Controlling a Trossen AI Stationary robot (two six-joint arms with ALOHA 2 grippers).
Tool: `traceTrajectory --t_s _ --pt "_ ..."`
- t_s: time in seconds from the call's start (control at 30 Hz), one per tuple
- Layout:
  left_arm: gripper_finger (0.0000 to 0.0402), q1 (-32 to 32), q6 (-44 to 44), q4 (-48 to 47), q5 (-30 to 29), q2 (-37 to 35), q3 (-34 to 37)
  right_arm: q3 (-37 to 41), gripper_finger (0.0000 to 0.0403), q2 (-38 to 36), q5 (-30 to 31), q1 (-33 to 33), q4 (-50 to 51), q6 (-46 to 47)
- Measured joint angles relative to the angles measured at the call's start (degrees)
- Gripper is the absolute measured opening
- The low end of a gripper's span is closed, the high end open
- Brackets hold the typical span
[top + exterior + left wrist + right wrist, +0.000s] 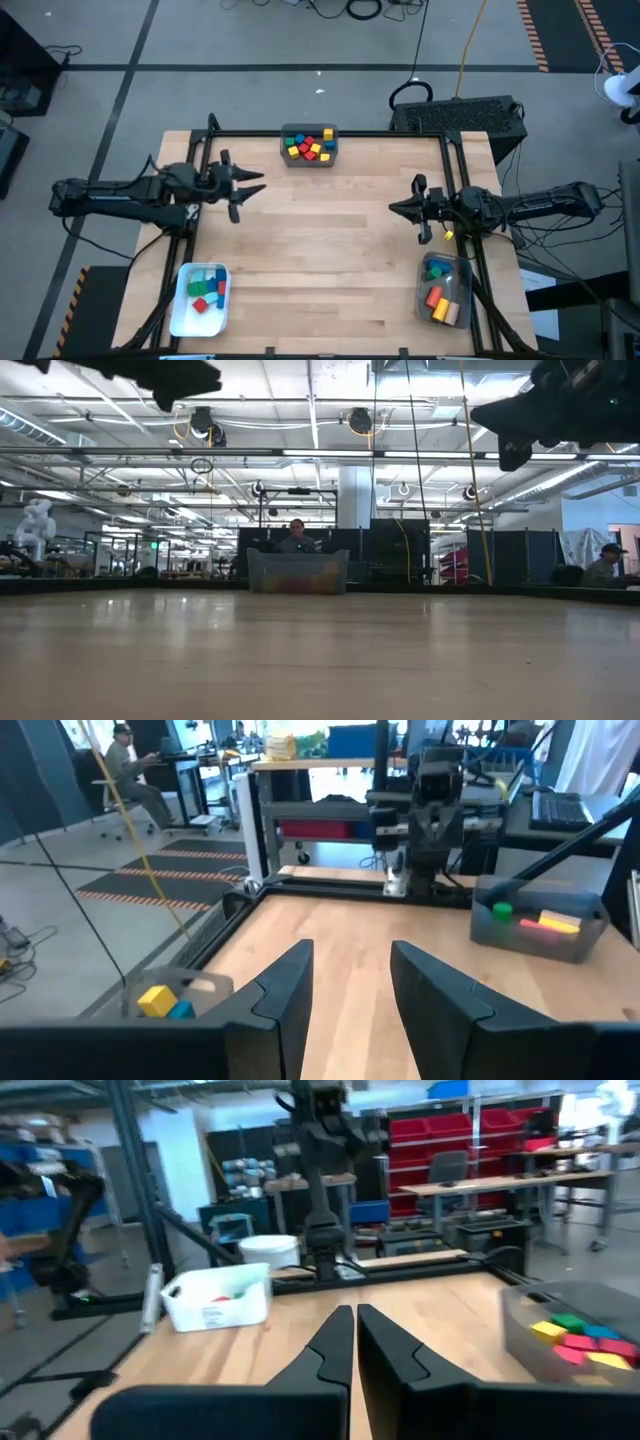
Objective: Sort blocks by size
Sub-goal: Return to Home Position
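Observation:
The blocks lie in three bins. A grey bin (309, 145) at the table's far edge holds several red, yellow, blue and green blocks (308, 146). A white bin (200, 298) at the near left holds cyan, green and red blocks (207, 288). A clear bin (443, 290) at the near right holds green, blue, orange and yellow blocks (437, 296). My left gripper (250, 188) hovers open above the table's left part, pointing level, with nothing between its fingers (350, 990). My right gripper (395, 207) hovers shut and empty (355, 1325) above the right part, facing the left one.
A black frame (330, 133) runs along the table's far edge and down both sides. The bare wooden tabletop (330, 250) stretches between the two grippers and toward the near edge. People sit at desks in the room beyond the table.

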State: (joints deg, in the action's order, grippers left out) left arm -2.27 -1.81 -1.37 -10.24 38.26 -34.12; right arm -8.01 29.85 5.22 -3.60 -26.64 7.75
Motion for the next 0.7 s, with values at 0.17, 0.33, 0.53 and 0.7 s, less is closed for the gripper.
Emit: traceTrajectory --t_s 0.17,0.33,0.53,0.7 --pt "0.0138 1.4 1.4 0.8 -2.0 -4.1 5.8 0.0 0.0002 3.4 -2.5 0.3 -4.6 0.8" --pt "0.0138 2.0 3.0 3.7 -2.3 -6.8 11.6 0.0 0.0002 6.7 -2.6 0.3 -7.7 0.0" --pt "0.0138 2.0 4.9 3.4 -2.2 -10.3 15.5 0.0 0.0002 10.4 -2.4 0.3 -8.4 0.0" --pt "0.0138 2.0 5.9 -0.4 -2.2 -14.6 15.8 0.0 0.0002 11.6 -2.4 0.3 -11.3 0.0"
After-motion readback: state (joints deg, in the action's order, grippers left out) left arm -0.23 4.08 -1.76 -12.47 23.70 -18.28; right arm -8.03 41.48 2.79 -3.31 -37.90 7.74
